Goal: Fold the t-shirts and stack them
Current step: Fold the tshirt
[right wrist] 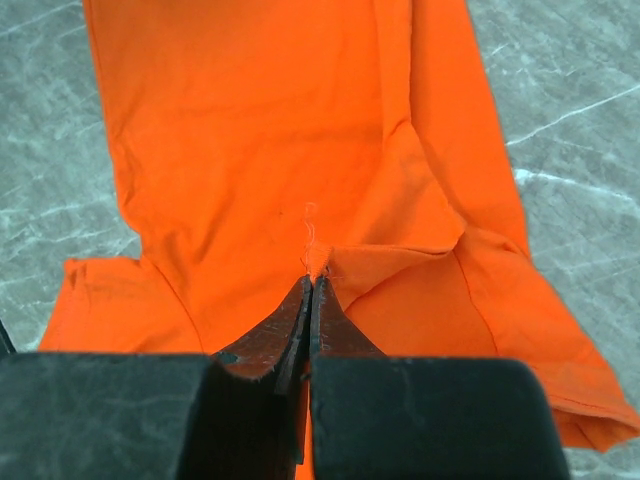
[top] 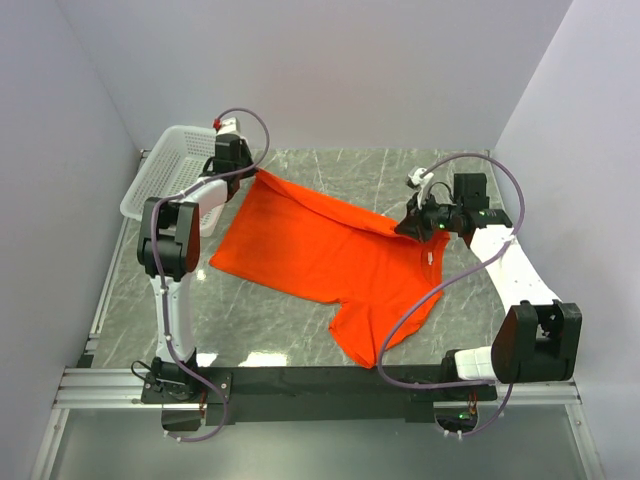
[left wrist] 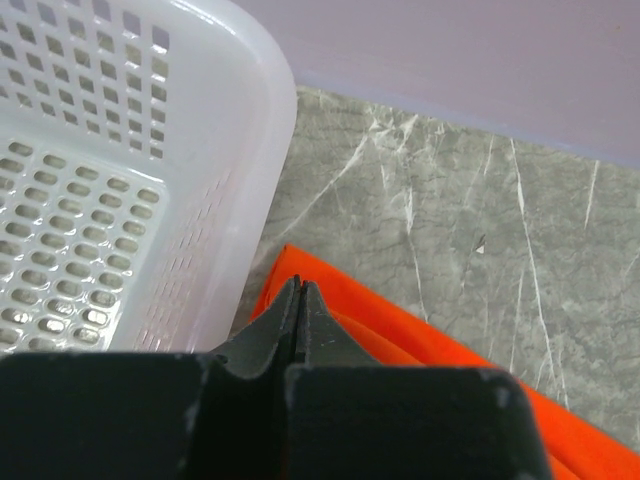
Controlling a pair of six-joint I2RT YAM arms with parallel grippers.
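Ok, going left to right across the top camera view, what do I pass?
white basket → left gripper → orange t-shirt, pinched by both grippers → right gripper

overhead view facing down over table (top: 350, 170), wrist views close, all sharing t-shirt (top: 320, 250)

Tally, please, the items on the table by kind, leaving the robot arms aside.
orange-red t-shirt: 1
white mesh basket: 1
Total: 2
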